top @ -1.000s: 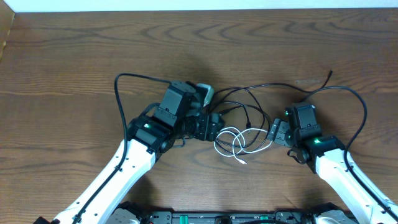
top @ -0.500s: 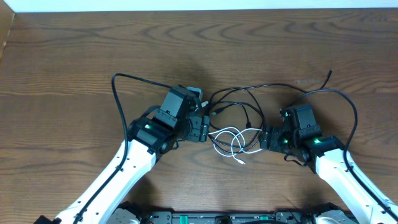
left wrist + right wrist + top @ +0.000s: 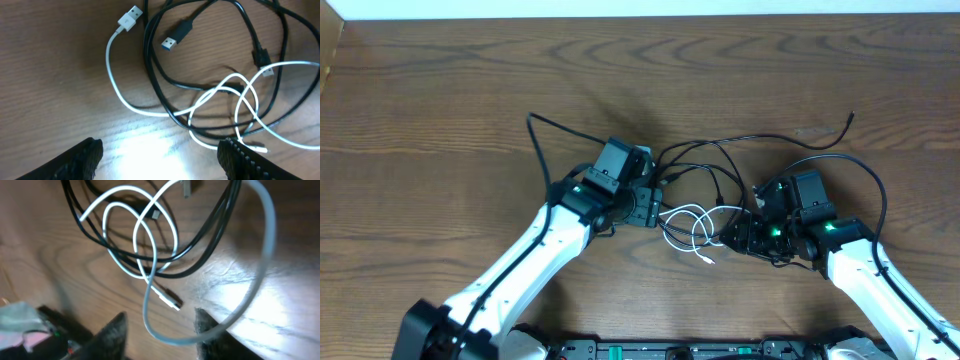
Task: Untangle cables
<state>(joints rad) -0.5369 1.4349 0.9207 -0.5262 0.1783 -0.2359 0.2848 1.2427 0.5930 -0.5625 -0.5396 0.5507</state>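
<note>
Black cable point(image 3: 770, 139) and white cable point(image 3: 694, 222) are lying tangled on the table point(image 3: 440, 110) between the grippers. Left gripper point(image 3: 160, 152) is hanging wide open, empty. Only the right wrist view is showing the right gripper point(image 3: 161, 325) parted, a white loop passing between.

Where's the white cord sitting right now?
In the overhead view, the white cable lies looped on the table between the left gripper and the right gripper, tangled with the black cable.
</note>
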